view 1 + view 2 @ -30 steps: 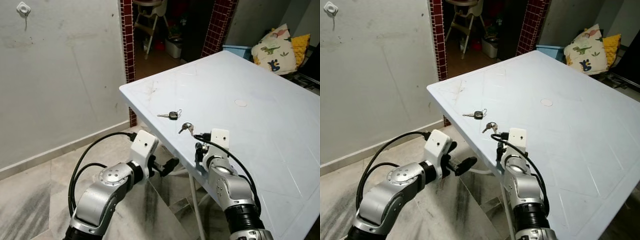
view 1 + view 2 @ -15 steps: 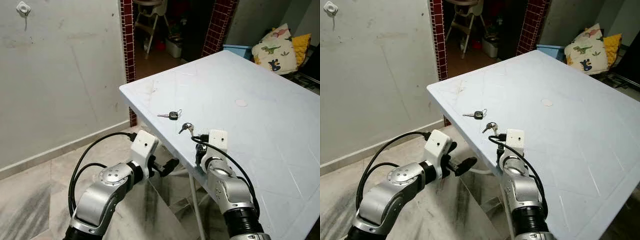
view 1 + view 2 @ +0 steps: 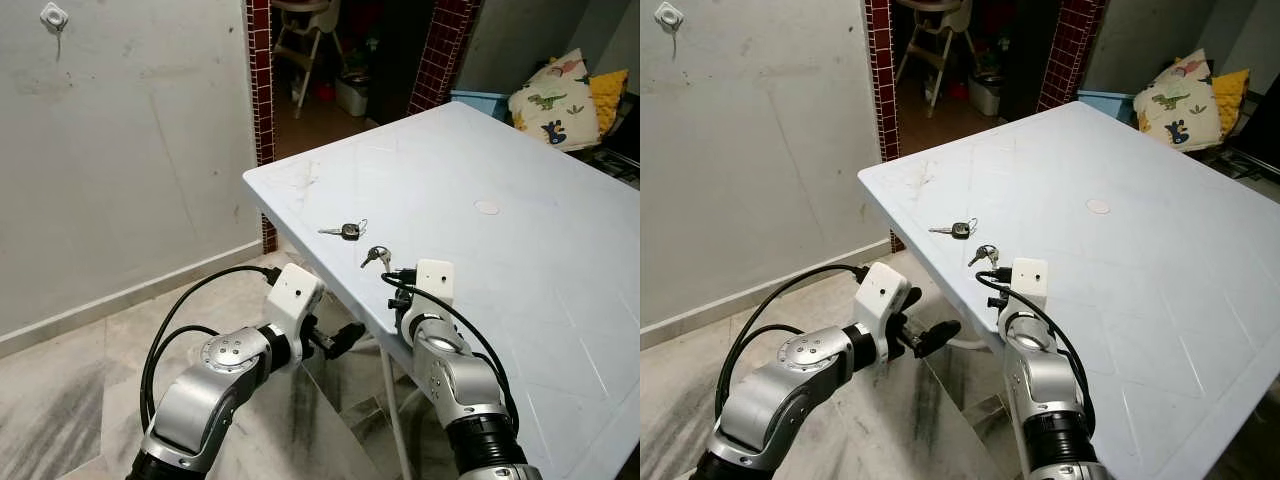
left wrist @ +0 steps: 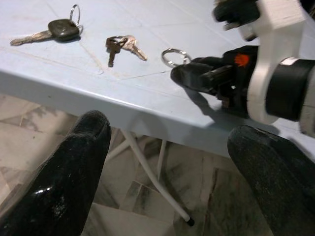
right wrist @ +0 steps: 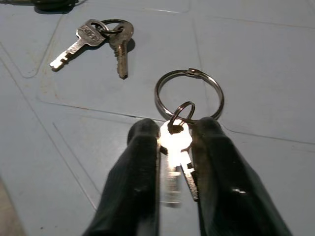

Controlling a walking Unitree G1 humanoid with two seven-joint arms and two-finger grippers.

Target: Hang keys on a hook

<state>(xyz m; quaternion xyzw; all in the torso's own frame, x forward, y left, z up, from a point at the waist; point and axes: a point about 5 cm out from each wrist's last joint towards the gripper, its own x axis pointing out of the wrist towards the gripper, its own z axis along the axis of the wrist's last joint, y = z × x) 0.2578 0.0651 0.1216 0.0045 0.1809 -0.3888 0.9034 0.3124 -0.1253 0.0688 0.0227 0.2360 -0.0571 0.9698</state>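
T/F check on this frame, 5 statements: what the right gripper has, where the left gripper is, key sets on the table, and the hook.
1. The right gripper is shut on a silver key with a large ring. True.
2. The left gripper is over the tabletop. False: it is open, beside and a little above the table edge.
3. Two other key sets lie on the table: a black-headed key and a small bunch. True.
4. A key already hangs on the wall hook. False: no key hangs there.
5. The held key is lifted high off the table. False: it is at table level.
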